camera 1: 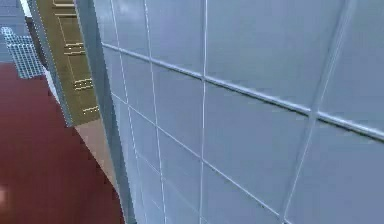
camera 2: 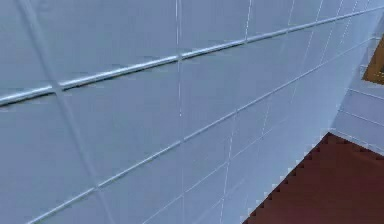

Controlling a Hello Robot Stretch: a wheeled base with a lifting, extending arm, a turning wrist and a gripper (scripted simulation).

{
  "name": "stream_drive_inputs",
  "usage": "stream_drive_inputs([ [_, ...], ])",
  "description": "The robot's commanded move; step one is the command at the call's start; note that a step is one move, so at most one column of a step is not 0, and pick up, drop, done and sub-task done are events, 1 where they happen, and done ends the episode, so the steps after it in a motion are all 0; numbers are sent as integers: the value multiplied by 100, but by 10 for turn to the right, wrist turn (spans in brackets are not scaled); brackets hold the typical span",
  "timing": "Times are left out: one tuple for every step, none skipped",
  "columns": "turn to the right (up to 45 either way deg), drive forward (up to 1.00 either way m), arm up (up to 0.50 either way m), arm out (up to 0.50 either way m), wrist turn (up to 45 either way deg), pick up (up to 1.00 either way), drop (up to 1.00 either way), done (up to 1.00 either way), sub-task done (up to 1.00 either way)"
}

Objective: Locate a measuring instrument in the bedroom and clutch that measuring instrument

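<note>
A pale blue-grey tiled wall (camera 1: 250,110) stands very close in the forward view, running from its left of middle to the right edge. The same kind of tiled wall (camera 2: 150,110) spreads across the arm side view. No measuring instrument can be made out here.
Dark red floor (camera 1: 40,150) lies at the forward view's left, beside a tan wooden panelled door or cabinet (camera 1: 75,60) and a grey checked thing (camera 1: 20,50) far back. Dark red floor (camera 2: 330,185) also shows at the arm side view's bottom right, under a white wall base (camera 2: 365,125).
</note>
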Motion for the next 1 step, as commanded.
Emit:
stream_drive_inputs([
  [-390,0,0,0,0,0,0,0,0],
])
